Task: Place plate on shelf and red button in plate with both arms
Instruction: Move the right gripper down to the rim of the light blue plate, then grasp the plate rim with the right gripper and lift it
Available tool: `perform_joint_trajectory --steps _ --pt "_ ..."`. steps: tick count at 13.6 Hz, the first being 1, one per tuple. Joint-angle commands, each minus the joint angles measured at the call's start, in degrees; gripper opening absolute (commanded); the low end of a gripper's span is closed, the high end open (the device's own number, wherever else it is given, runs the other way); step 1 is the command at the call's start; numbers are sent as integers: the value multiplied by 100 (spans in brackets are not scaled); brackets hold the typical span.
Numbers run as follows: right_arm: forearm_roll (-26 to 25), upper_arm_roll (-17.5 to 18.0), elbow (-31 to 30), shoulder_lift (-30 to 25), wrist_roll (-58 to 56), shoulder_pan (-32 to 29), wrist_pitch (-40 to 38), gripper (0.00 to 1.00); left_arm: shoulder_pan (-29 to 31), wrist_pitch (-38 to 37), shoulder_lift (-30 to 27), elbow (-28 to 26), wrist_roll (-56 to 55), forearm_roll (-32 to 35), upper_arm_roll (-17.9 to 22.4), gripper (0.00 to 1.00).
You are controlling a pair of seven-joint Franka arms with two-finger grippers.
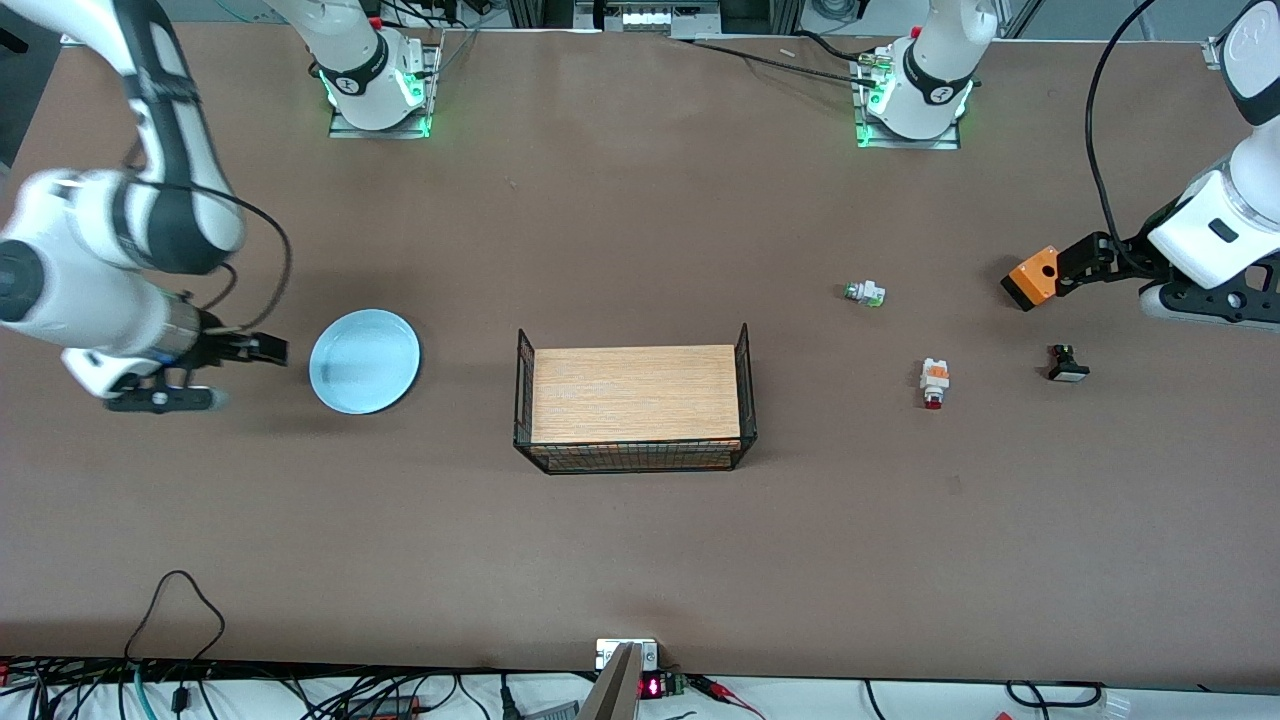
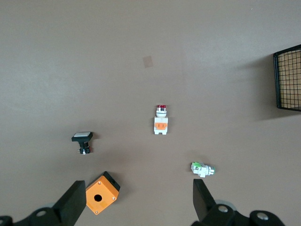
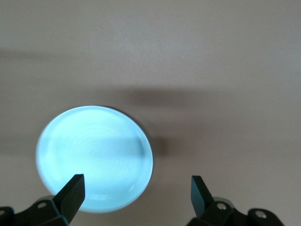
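Flat on the bench [image 1: 640, 560] lay the plate [image 1: 365, 360], the basket [image 1: 634, 400] at its 3 o'clock, the red button [image 1: 934, 383] past that among other parts. Right pincer [image 1: 255, 372] gaped beside the plate; left pincer [image 1: 1040, 278] gaped near an orange box [image 1: 1032, 277].

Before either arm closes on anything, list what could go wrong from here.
1. The red button lies among look-alikes: a green-tipped part, a black part and an orange box. The open left gripper, above them, could take the wrong one.
2. The plate lies flat and shallow; the open right gripper, beside its rim, may push it rather than grip it.
3. The wire basket has raised ends that a carried piece might clip.
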Motion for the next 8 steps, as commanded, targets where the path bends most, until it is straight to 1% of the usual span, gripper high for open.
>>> perform_joint_trajectory --steps 1,2,4,5,6,7,8 --pt "55 21 -1355 -101 -61 -62 1671 100 0 -122 56 144 154 -52 10 100" --pt "46 21 -1576 4 -61 -132 2113 100 0 -122 47 144 154 -52 10 100" --pt "37 21 -1614 232 -70 -194 2205 100 0 -122 56 144 154 -52 19 100" --pt "37 21 -1614 329 -70 -238 2205 98 0 -122 47 144 154 -52 10 100" --pt "37 21 -1614 409 -70 -247 2205 78 0 -131 56 144 154 -52 10 100" --pt "37 21 -1614 418 -70 -239 2162 46 8 -131 56 144 154 -52 10 100" --pt "28 21 -1614 418 -78 -230 2039 21 9 -131 56 144 154 -52 19 100"
